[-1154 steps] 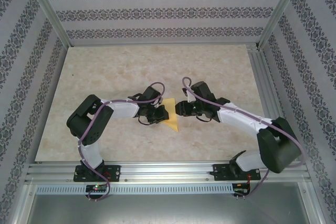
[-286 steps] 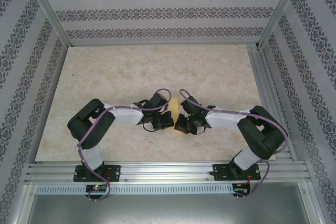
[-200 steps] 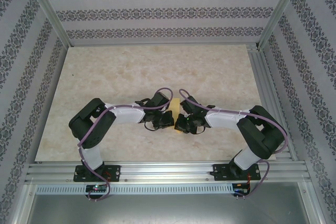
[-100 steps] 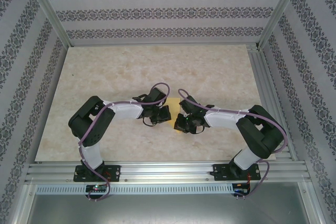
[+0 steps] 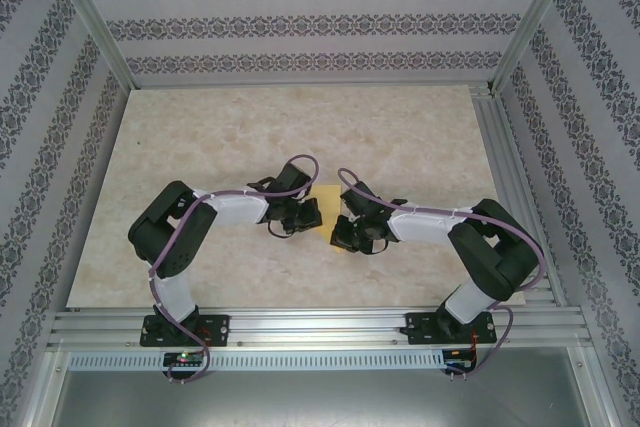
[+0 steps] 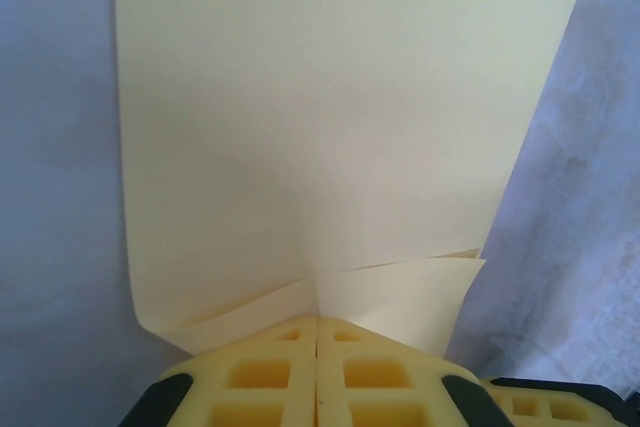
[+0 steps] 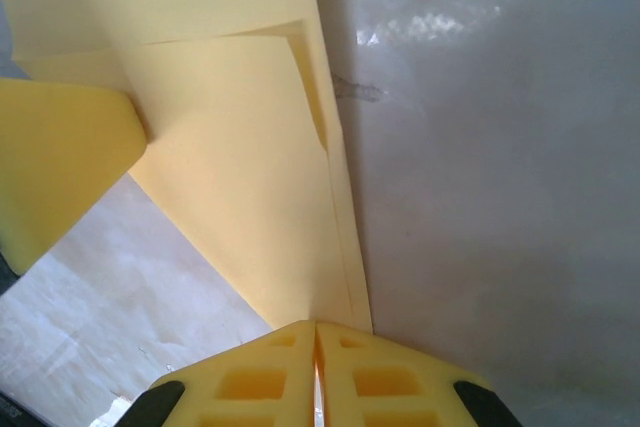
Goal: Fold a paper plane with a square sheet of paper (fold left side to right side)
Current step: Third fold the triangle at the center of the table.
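Left gripper (image 6: 318,325) and right gripper (image 7: 316,332) are each clamped tight on the paper (image 6: 320,127) (pale yellow, partly folded), one at each side. It's held between them over the middle of the table (image 5: 200,147), its edge curled at the left pinch.

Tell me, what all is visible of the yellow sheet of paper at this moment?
The square sheet of paper is thin, pale yellow and already folded: the right wrist view shows overlapping layers with straight creases narrowing to a point. It sits between the two arms over the marbled table. The left gripper pinches a curled edge with its fingers shut; the right gripper pinches the pointed end likewise.
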